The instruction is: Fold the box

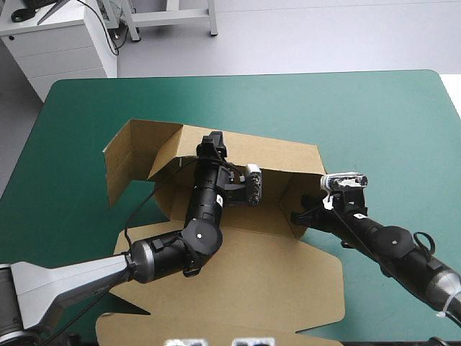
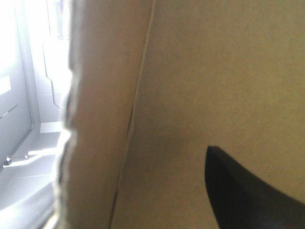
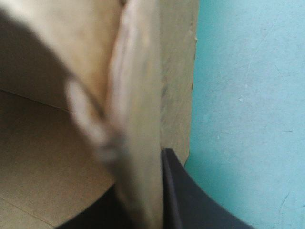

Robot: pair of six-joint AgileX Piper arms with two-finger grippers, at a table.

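Note:
The brown box (image 1: 238,209) lies in the middle of the teal-green cover with its walls partly raised and its lid (image 1: 274,281) flat toward the near edge. My left gripper (image 1: 211,148) reaches over the tray to the top of the back wall. In the left wrist view brown board (image 2: 214,71) fills most of the picture. One black finger (image 2: 243,195) stands off to the side in front of it and the other is hidden. My right gripper (image 1: 301,215) is at the box's right wall, and that wall (image 3: 138,119) sits pinched between its fingers (image 3: 183,195).
A loose side flap (image 1: 126,158) of the box stands up at the left, folded outward. Bare teal-green cover (image 1: 374,122) stretches beyond the box toward the far edge and to the right. The flat lid reaches nearly to the table's near edge.

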